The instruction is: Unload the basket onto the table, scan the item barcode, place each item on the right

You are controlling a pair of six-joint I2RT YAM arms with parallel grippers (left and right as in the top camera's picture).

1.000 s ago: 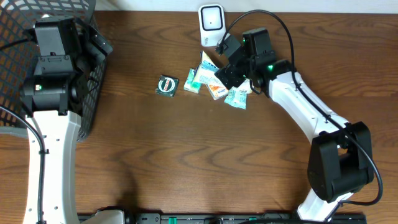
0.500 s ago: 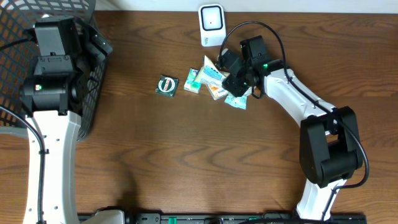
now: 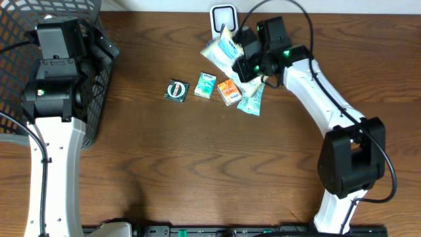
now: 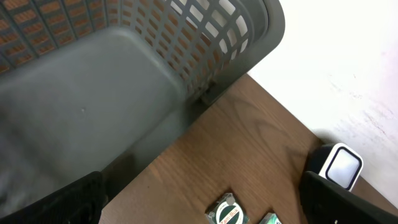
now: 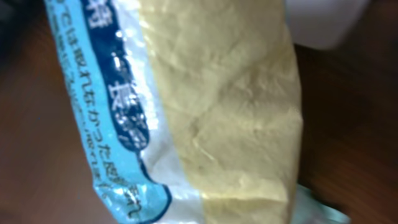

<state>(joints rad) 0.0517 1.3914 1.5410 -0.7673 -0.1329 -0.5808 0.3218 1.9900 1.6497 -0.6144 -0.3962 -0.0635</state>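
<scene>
Packet, pale yellow with a blue printed band, is hanging just on the near side of the white scanner [image 3: 223, 18] at the far edge of the table [image 3: 197, 164]. The right gripper [image 3: 241, 60] is clenching its right end. Four smaller packets [image 3: 206, 85] are lying nearer on the wood. The left gripper [image 3: 104, 45] is hovering with its fingers spread wide by the grey basket [image 3: 20, 26].

Grey mesh basket [image 4: 93, 93] at left; brown wooden table [image 3: 197, 171] beneath it.
</scene>
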